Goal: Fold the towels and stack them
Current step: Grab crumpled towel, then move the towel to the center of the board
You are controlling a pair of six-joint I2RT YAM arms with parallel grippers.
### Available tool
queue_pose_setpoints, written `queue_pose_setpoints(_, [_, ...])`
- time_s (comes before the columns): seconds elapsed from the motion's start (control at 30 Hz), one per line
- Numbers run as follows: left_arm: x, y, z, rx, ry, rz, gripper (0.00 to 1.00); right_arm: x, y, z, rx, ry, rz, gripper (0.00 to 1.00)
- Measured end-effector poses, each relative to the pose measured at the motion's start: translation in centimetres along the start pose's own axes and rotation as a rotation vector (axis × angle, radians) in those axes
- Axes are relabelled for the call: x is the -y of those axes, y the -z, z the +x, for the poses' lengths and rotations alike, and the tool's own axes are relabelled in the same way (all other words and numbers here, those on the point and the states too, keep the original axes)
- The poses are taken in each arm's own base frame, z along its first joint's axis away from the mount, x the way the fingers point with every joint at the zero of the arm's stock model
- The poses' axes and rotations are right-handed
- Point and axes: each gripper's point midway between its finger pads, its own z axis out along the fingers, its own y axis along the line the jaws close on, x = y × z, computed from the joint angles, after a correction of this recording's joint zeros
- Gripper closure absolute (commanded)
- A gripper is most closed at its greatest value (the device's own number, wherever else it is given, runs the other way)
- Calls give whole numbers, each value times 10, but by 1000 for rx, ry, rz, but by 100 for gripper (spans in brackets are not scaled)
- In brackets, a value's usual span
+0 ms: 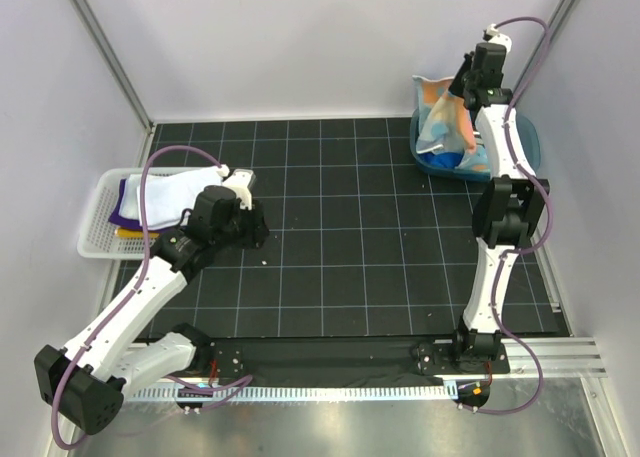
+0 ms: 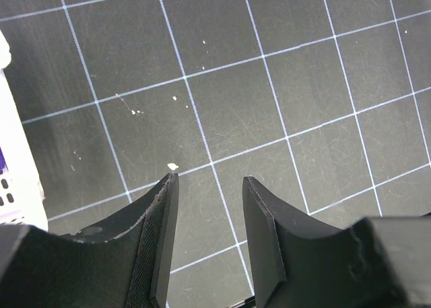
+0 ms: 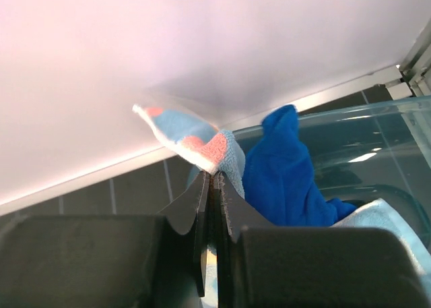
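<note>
A light blue towel with orange spots (image 1: 443, 117) hangs lifted over the teal tub (image 1: 531, 137) at the back right. My right gripper (image 1: 460, 89) is shut on its top edge. The right wrist view shows the pinched corner of this spotted towel (image 3: 195, 134) sticking out past the right gripper (image 3: 213, 178). A bright blue towel (image 3: 283, 166) stands bunched in the tub (image 3: 377, 112) behind it, also seen from above as the blue towel (image 1: 446, 160). My left gripper (image 1: 256, 231) hovers well above the black mat, open and empty (image 2: 210, 187).
A white mesh basket (image 1: 95, 239) at the left holds a white towel (image 1: 165, 189) over purple (image 1: 122, 217) and yellow (image 1: 128, 233) ones. Its wall (image 2: 17, 180) lies just left of my left fingers. White walls enclose the gridded mat (image 1: 350, 237).
</note>
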Motion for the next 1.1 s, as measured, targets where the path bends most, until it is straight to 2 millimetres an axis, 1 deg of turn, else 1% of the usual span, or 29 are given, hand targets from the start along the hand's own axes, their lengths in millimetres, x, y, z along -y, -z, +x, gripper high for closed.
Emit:
queue_pose_setpoints(0.07, [0, 0, 0, 0, 0, 0, 54, -5, 9, -10, 11, -18, -17, 99])
queue_pose_setpoints(0.17, [0, 0, 0, 0, 0, 0, 54, -15, 26, -30, 45, -33, -43, 99])
queue_pose_setpoints(0.27, [0, 1, -1, 3, 0, 1, 54, -26, 53, -59, 101, -45, -71, 99])
queue_pose_setpoints(0.4, [0, 2, -2, 10, 0, 3, 55, -45, 96, -101, 190, -57, -125, 99])
queue_pose_setpoints(0.5, [1, 4, -3, 18, 0, 5, 54, -62, 127, -125, 245, -66, -180, 99])
queue_pose_setpoints(0.6, [1, 6, -4, 25, 1, 7, 54, -87, 147, -136, 272, -68, -242, 99])
queue_pose_setpoints(0.63, [1, 7, -5, 29, 1, 8, 54, -99, 153, -138, 278, -65, -267, 99])
queue_pose_setpoints(0.7, [1, 8, -6, 33, 1, 9, 55, -124, 163, -135, 272, -56, -315, 99])
queue_pose_setpoints(0.77, [1, 9, -6, 39, 1, 9, 55, -149, 173, -127, 258, -45, -364, 99])
queue_pose_setpoints(0.83, [1, 11, -7, 45, 1, 7, 54, -179, 184, -113, 232, -33, -419, 99])
queue_pose_setpoints(0.93, [-1, 14, -9, 57, 3, -4, 54, -217, 199, -92, 190, -19, -492, 99])
queue_pose_setpoints(1.0, [-3, 16, -11, 70, 4, -14, 54, -243, 212, -73, 161, -12, -539, 99])
queue_pose_setpoints(1.03, [-4, 18, -12, 78, 4, -18, 54, -249, 216, -62, 139, -7, -548, 99])
queue_pose_setpoints(1.1, [-6, 21, -15, 95, 6, -27, 54, -261, 227, -33, 85, -1, -565, 99])
